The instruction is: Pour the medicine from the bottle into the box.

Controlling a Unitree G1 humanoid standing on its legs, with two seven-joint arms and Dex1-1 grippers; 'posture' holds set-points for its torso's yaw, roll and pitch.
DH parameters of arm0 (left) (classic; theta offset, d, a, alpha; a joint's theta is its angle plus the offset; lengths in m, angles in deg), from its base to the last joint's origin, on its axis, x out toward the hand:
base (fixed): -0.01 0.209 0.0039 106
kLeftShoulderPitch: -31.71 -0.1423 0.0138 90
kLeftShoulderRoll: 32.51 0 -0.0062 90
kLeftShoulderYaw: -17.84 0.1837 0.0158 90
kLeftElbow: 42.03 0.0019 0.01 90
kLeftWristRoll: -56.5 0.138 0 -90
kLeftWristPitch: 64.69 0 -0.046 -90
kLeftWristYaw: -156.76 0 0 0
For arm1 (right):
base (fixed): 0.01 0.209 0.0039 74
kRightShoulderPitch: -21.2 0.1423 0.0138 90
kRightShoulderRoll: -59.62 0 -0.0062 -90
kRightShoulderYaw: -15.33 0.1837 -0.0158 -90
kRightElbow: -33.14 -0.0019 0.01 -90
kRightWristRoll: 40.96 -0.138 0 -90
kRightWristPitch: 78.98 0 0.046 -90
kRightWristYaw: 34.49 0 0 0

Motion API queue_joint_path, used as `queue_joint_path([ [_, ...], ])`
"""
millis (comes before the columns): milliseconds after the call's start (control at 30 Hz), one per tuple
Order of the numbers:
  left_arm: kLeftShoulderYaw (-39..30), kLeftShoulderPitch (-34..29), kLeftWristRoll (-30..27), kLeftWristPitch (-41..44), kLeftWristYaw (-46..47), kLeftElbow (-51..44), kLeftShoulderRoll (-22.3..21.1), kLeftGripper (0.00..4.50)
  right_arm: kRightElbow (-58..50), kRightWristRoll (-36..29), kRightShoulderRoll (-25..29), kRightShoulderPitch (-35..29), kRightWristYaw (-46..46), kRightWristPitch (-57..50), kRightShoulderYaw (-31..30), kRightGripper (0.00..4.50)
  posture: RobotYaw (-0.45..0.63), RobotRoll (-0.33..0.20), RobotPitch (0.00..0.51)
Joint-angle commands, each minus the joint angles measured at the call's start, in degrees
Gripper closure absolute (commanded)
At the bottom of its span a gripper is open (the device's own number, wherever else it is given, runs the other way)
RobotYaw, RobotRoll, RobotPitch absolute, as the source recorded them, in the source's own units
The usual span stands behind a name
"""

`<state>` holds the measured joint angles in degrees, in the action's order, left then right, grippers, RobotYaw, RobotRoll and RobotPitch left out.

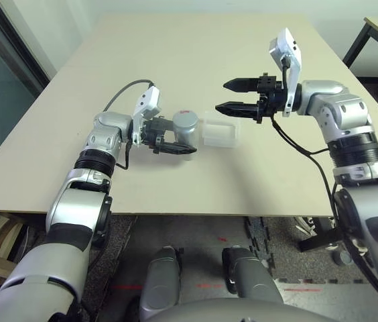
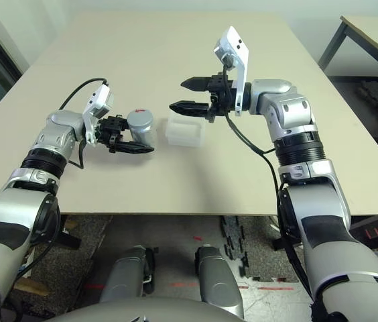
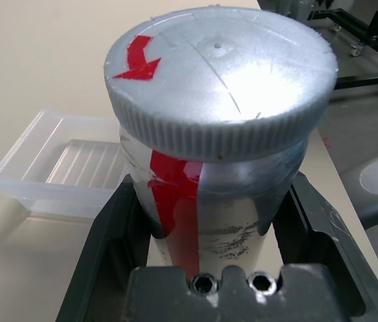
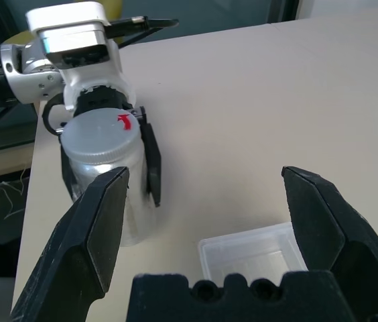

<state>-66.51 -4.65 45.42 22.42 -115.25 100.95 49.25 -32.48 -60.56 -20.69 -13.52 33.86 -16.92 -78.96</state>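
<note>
The left gripper (image 1: 175,142) has its jaws clamped on the upright silver-grey capped bottle (image 1: 186,127), just beside the clear plastic box (image 1: 220,132), while the right gripper (image 1: 231,95) hovers above, jaws wide apart and empty.

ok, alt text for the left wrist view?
The left gripper clamps a silver-grey bottle upright, its ribbed cap with a red arrow mark on. Beside it on the beige table sits a clear plastic box.

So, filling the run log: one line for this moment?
left gripper: shut on bottle | cap: on | right gripper: open, raised | box: beside bottle
</note>
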Motion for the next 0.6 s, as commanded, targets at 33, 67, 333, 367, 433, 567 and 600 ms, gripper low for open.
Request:
queue_joint_path([
  [33, 0.1, 0.6, 0.8, -0.6, -0.5, 1.2, -0.1, 1.70, -3.3, -1.3, -1.1, -0.6, 0.1, -1.6, -0.3, 0.00, -0.06, 0.000, 0.065],
  [67, 0.1, 0.7, 0.8, -0.6, -0.5, 1.3, 0.0, 1.70, -4.1, -1.5, -1.6, -0.7, -0.1, -2.0, -0.5, 0.00, -0.06, 0.000, 0.065],
  [333, -0.2, 1.0, 0.8, -1.1, -0.1, 2.0, 0.1, 1.70, -9.3, -2.2, -6.6, -1.3, -0.9, -3.9, -3.4, 0.00, -0.06, 0.000, 0.062],
  [367, -0.2, 1.0, 0.8, -1.2, -0.1, 2.1, 0.1, 1.70, -9.3, -1.9, -7.3, -1.2, -1.2, -3.7, -3.8, 0.00, -0.06, 0.000, 0.062],
  [433, -0.2, 1.0, 0.7, -1.2, -0.1, 2.1, 0.1, 1.70, -9.1, -1.4, -8.3, -1.1, -1.6, -3.1, -4.5, 0.00, -0.06, 0.000, 0.062],
  [567, -0.3, 1.0, 0.6, -1.2, -0.1, 2.0, 0.2, 1.70, -6.7, 1.0, -10.7, -0.6, -3.3, 0.7, -6.1, 0.00, -0.05, 0.000, 0.061],
  [600, -0.3, 0.9, 0.6, -1.1, -0.1, 1.8, 0.3, 1.70, -6.0, 1.4, -11.2, -0.4, -3.7, 1.5, -6.4, 0.00, -0.05, 0.000, 0.061],
])
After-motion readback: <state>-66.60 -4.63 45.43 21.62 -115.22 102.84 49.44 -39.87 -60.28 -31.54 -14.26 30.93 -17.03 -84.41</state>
